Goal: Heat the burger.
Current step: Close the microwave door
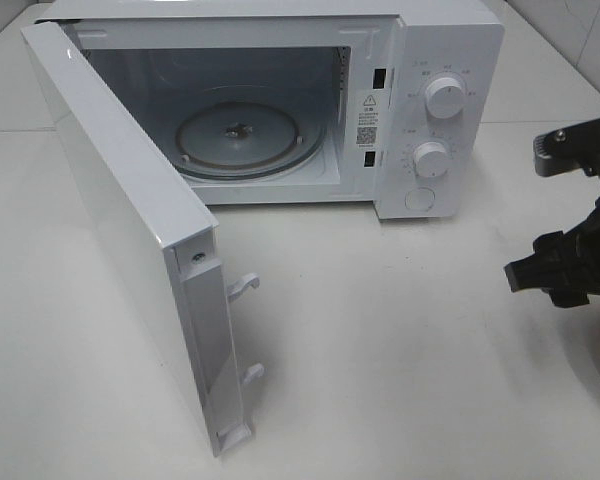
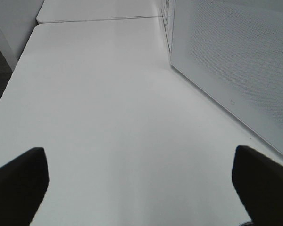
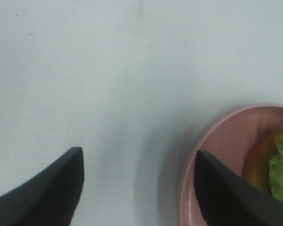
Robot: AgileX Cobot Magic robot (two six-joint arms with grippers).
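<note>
Jaws of both grippers are seen spread apart with nothing between them. On the left gripper (image 2: pixel 141 188) the two dark fingers are held wide over bare white tabletop (image 2: pixel 108 117), beside the perforated outer face of the microwave door (image 2: pixel 236 66). On the right gripper (image 3: pixel 139 188) the fingers are parted above the tabletop, one finger (image 3: pixel 226 193) overlapping the rim of the pink plate (image 3: pixel 217 141). The burger (image 3: pixel 273 165) is found on that plate (only an orange-brown edge and frilly green lettuce are visible), untouched by either finger. In the high view the microwave (image 1: pixel 420 110) is shown with its door swung fully open and the glass turntable (image 1: pixel 250 135) exposed inside.
</note>
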